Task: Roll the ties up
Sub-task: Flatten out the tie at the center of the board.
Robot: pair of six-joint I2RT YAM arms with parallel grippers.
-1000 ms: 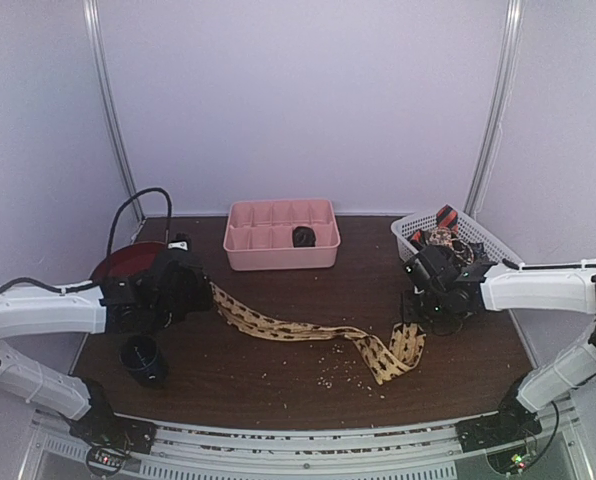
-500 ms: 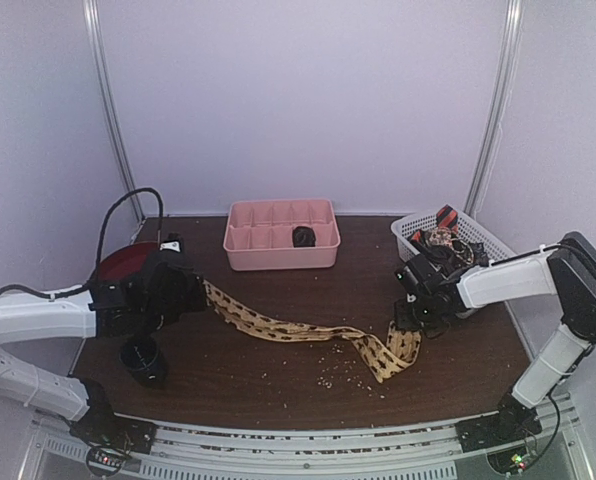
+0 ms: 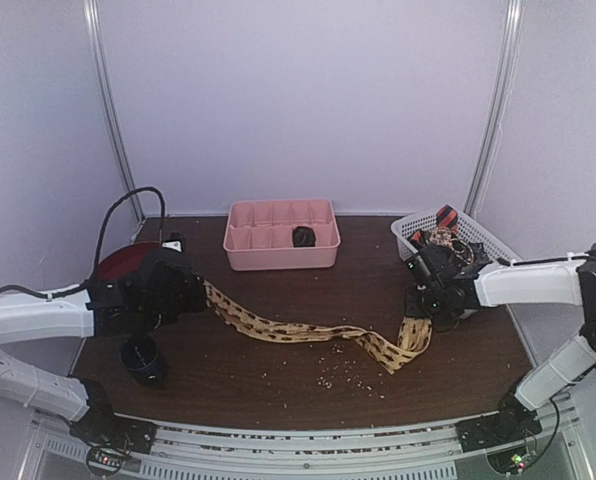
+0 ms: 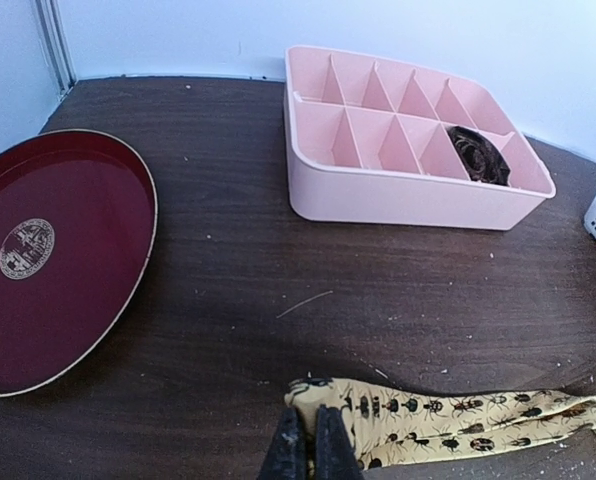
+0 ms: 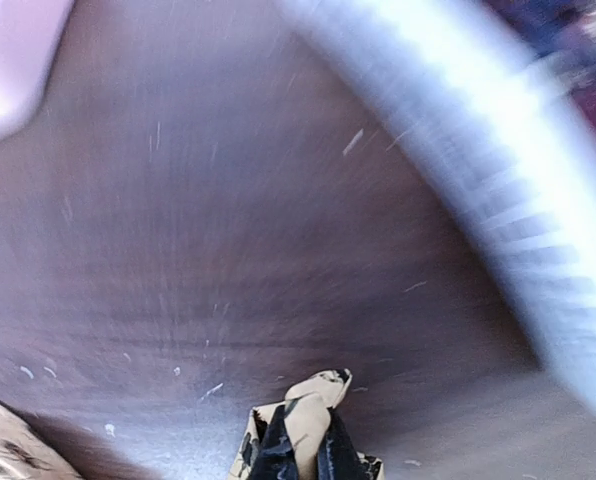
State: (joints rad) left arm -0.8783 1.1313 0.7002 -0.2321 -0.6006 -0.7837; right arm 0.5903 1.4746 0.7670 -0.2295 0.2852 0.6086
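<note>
- The tan tie (image 4: 458,415) carries rows of dark brown insect-like figures.
- The divided box (image 4: 398,205) is pale pink; the rolled tie (image 4: 478,155) in it is dark.
- The oval tray (image 4: 88,300) is deep red with a pale rim and a cream emblem.
- The surface (image 4: 218,200) is dark brown wood grain.
- The basket (image 3: 406,230) is white and holds a red-and-black tie (image 3: 446,216).

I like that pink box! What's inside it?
The pink box holds one dark rolled tie in a right-hand compartment. The other compartments look empty, though the walls hide parts of their floors.
</note>
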